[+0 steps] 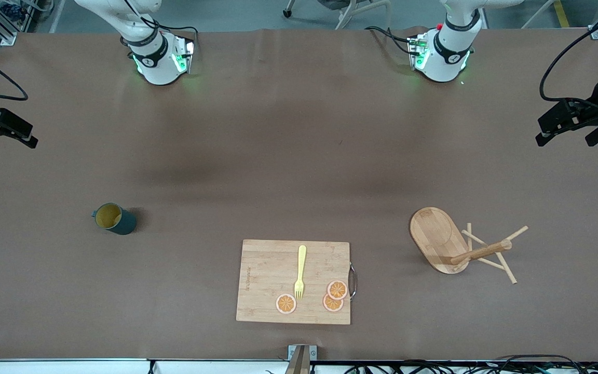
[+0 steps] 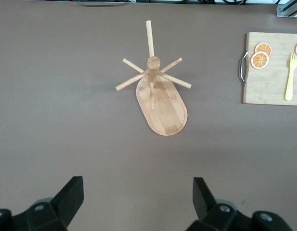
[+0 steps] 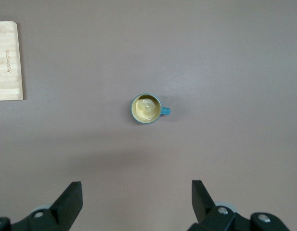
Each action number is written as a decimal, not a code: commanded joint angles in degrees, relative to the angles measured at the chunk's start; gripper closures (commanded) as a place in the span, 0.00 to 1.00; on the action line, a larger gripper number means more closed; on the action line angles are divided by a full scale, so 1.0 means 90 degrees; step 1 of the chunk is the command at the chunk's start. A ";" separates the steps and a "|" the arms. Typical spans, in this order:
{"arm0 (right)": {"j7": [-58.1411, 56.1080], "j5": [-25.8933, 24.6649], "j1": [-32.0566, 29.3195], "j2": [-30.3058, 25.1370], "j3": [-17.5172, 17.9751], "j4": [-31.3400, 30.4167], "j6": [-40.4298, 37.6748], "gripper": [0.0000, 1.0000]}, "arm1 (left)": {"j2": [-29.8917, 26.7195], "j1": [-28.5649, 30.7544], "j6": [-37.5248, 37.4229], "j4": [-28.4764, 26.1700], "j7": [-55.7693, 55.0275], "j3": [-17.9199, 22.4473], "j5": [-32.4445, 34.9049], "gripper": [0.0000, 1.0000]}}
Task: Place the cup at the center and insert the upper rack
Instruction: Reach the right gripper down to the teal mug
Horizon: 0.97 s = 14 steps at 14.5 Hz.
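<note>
The cup (image 1: 114,218) (image 3: 147,108), dark teal with a yellow inside, stands upright on the brown table toward the right arm's end. The upper rack (image 1: 454,244) (image 2: 160,94), a bamboo mug tree with crossing pegs, stands on its oval base toward the left arm's end. My right gripper (image 1: 8,139) (image 3: 137,195) hangs open, high over the table edge at its end, with the cup well apart from it. High over the other end, my left gripper (image 1: 563,138) (image 2: 137,192) is open too, with nothing between its fingers.
A rectangular bamboo cutting board (image 1: 265,283) (image 2: 268,86) lies between cup and rack, nearer to the front camera. On it lie a yellow fork (image 1: 300,272) and three orange slices (image 1: 333,296). It has a metal handle (image 1: 353,280) on the side toward the rack.
</note>
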 commanded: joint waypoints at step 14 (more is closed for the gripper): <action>0.0074 -0.0056 -0.0024 0.0433 0.0055 0.0061 -0.0044 0.00 | 0.0026 0.0003 0.0006 0.0089 0.0003 0.0007 0.0030 0.00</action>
